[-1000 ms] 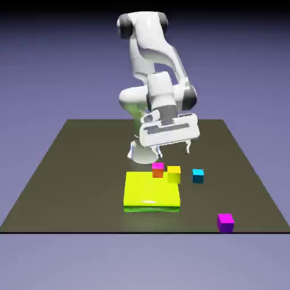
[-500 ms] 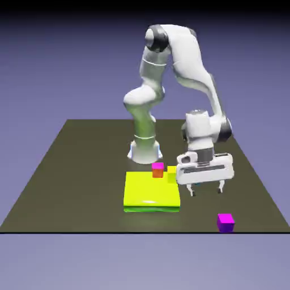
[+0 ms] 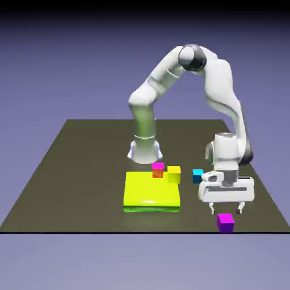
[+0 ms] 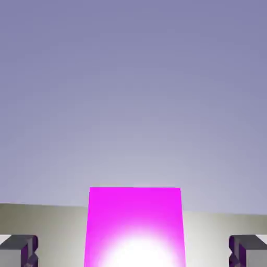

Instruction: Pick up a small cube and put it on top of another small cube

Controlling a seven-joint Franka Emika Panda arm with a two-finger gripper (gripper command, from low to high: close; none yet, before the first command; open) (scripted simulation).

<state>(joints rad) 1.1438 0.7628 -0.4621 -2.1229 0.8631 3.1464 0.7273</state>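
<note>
Gripper (image 3: pixel 226 210) hangs directly over the tiny cube with magenta top and purple sides (image 3: pixel 225 222) near the table's (image 3: pixel 68 170) front edge on the exterior view's right; fingers spread wide, grasping nothing, and the hand view shows the cube (image 4: pixel 135 227) centred between the two grey fingertips (image 4: pixel 20 250), so the next move looks like a straight drop. Nothing blocks it. The cyan cube (image 3: pixel 197 175), yellow cube (image 3: pixel 174 174), magenta-topped orange-sided cube (image 3: pixel 158 169) and flat lime-yellow slab (image 3: pixel 152 192) lie farther back, toward the left.
</note>
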